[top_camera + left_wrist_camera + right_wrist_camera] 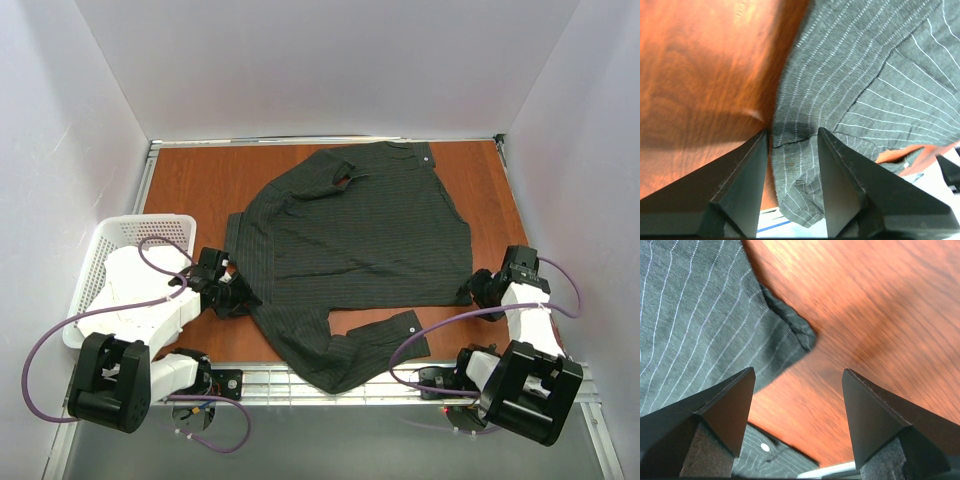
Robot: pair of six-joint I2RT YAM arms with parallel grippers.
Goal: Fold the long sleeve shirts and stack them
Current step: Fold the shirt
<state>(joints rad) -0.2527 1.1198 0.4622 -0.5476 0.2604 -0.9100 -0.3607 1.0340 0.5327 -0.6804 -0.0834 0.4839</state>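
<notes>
Left end effector (792, 135) half open, fingers straddling the left edge of the shirt (360, 235). Fabric lies between them and is not clamped. Right end effector (798, 371) is released and wide open, low over the bare table (190, 180). The shirt's right hem corner is just beside its left finger, with nothing held. Shirt spread mid-table, collar at the left, one sleeve folded across near the front edge. Both arms bent low, wrists turned inward toward the shirt. Left arm passes over the white basket (105, 245).
</notes>
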